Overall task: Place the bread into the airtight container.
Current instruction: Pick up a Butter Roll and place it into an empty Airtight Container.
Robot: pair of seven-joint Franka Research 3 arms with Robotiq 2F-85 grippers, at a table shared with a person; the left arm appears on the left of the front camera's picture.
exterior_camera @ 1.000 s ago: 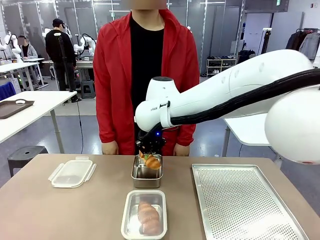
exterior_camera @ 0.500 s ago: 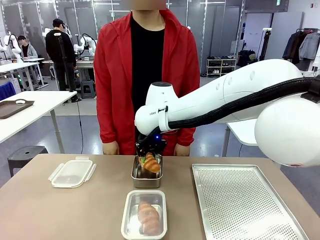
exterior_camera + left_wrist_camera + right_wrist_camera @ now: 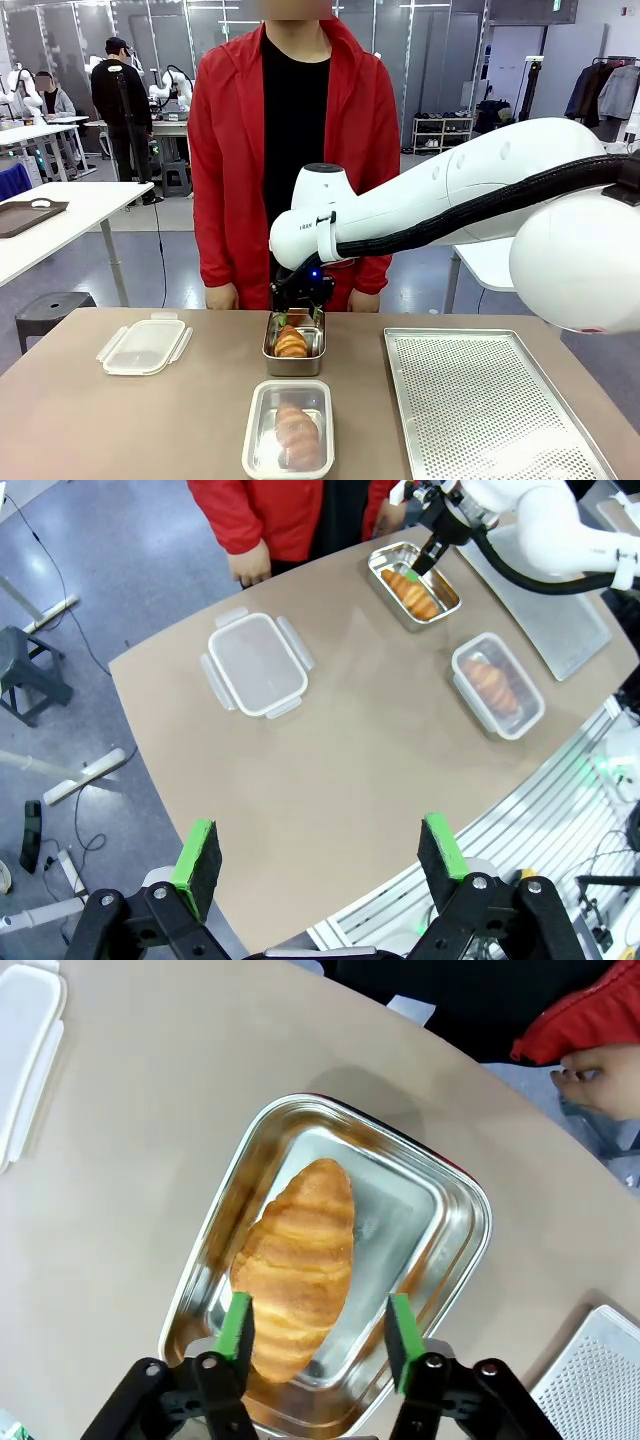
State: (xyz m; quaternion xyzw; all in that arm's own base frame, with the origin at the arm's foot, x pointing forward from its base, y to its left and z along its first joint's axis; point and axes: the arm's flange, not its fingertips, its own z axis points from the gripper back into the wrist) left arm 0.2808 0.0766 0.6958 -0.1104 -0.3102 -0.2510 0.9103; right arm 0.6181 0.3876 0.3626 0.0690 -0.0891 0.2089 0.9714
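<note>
Steel container holds bread just below right gripper, jaws released; left gripper spread wide.

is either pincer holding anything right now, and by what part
Nothing is held. The right pincer is open above the croissant lying in the steel container; the left pincer is open over the table.

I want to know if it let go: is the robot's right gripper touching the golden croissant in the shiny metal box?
Cannot tell. In the right wrist view, the right gripper straddles the croissant, open.
</note>
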